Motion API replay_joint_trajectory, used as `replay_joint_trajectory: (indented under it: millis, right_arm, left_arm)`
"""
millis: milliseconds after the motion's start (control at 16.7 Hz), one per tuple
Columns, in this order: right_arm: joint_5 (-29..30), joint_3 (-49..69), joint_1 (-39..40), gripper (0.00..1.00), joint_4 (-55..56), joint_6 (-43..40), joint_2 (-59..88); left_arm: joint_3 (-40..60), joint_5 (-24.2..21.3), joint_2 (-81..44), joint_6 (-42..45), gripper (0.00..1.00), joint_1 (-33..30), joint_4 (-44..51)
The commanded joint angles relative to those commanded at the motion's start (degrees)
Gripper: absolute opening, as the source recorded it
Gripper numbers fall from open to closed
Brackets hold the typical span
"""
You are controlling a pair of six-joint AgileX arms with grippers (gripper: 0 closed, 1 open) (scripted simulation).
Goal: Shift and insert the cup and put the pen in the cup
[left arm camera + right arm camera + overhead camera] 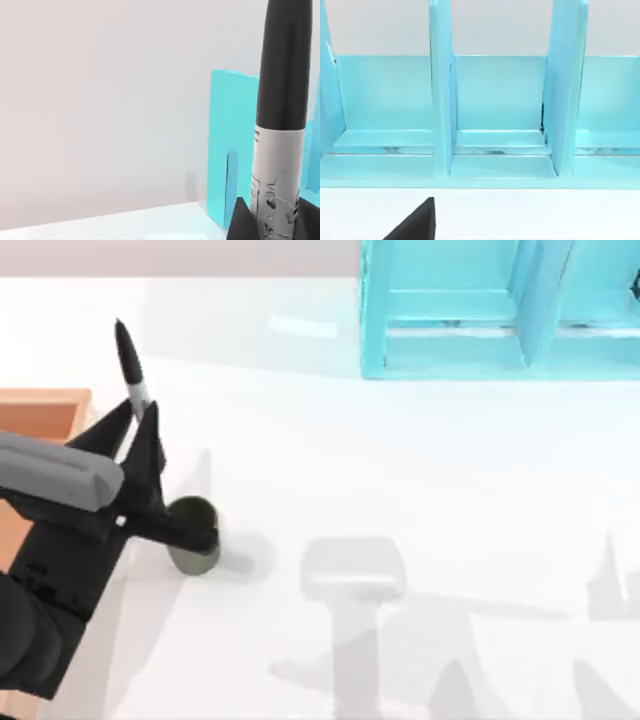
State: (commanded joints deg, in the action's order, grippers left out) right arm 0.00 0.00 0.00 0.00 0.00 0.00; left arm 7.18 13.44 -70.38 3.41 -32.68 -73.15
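The pen is held in my left gripper, which is shut on its white-grey barrel at the table's left side. Its black end points toward the far edge. In the left wrist view the pen rises between the two dark fingers, with small print on its barrel. The olive-green cup stands upright on the table just right of the left arm, and a black part of that arm crosses over its mouth. One dark fingertip of my right gripper faces the cyan rack.
A cyan rack with upright dividers stands at the back right, seen close in the right wrist view as the rack. An orange-brown wooden box lies at the left edge under the left arm. Arm shadows fall on the white table's front.
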Motion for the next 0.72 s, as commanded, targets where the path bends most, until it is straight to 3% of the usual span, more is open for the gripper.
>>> replay_joint_trajectory:
  millis: [240, 540, 720]
  right_arm:
    - [0.0, 0.0, 0.0, 1.0, 0.0, 0.0, 0.0]
    - [0.0, 0.0, 0.0, 1.0, 0.0, 0.0, 0.0]
    - [0.0, 0.0, 0.0, 1.0, 0.0, 0.0, 0.0]
  left_arm:
    - [1.9, -1.6, -8.1, -0.3, 0.0, 1.5, -6.1]
    - [2.2, -1.8, -9.0, -0.3, 0.0, 1.8, -7.0]
    - [2.2, -1.8, -9.0, -0.3, 0.23, 1.8, -7.0]
